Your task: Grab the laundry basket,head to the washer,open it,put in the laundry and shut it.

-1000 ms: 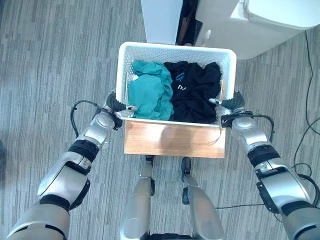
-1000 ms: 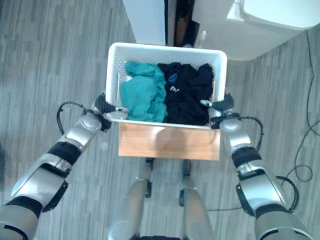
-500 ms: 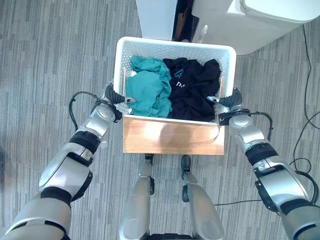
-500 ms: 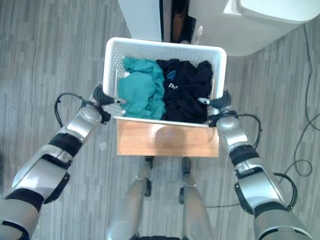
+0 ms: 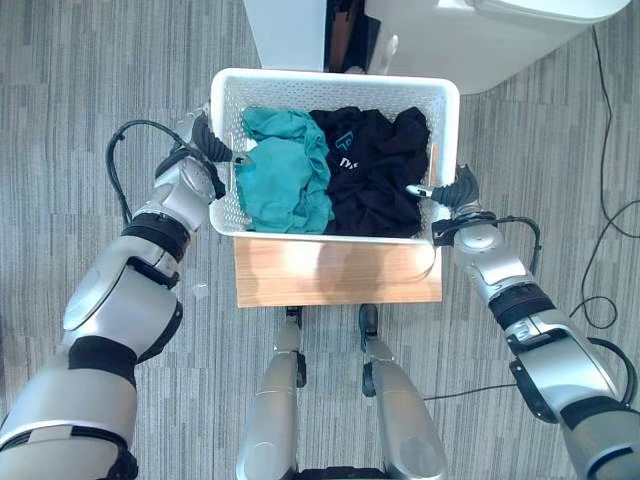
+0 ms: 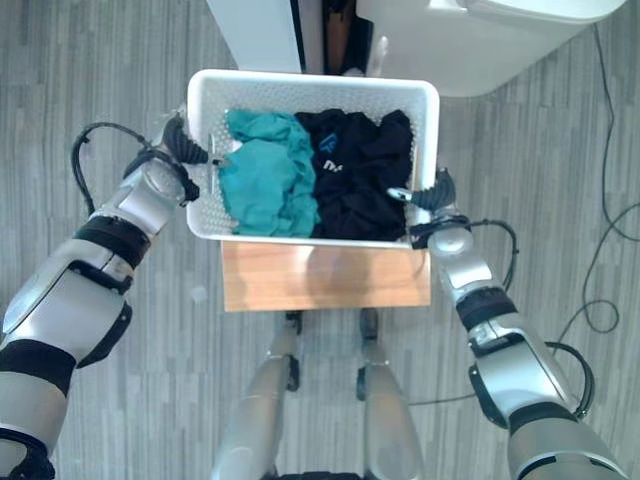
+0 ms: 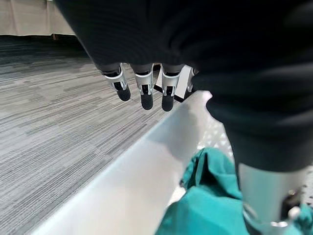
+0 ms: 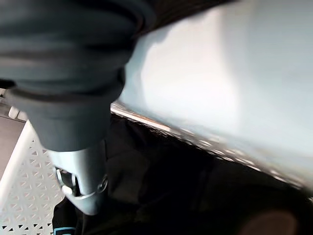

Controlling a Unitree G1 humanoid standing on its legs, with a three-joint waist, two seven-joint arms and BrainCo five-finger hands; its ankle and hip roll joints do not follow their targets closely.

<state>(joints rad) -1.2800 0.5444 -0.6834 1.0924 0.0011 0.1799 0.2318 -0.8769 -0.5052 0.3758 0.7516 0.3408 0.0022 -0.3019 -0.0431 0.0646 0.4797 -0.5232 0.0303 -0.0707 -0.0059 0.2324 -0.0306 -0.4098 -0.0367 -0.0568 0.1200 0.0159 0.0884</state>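
A white laundry basket [image 5: 330,78] holds a teal garment [image 5: 280,180] and a black garment [image 5: 375,170]. It rests on a wooden stand [image 5: 335,272], with both hands at its short sides. My left hand [image 5: 203,140] is open around the left rim: its fingers [image 7: 144,88] run down the outside and its thumb [image 7: 264,196] sits inside by the teal cloth [image 7: 205,205]. My right hand [image 5: 458,192] is open at the right rim, with its thumb [image 8: 80,176] inside over the black cloth [image 8: 171,196]. The white washer [image 5: 470,35] stands just beyond the basket, at the far right.
A white cabinet [image 5: 285,30] stands left of the washer, with a dark gap between them. Grey carpet floor spreads to the left and right of the stand. A black cable [image 5: 610,190] runs over the floor at the far right.
The basket has stayed on the wooden stand. The left hand went forward along the rim, the left arm reaching farther out. The camera has also shifted.
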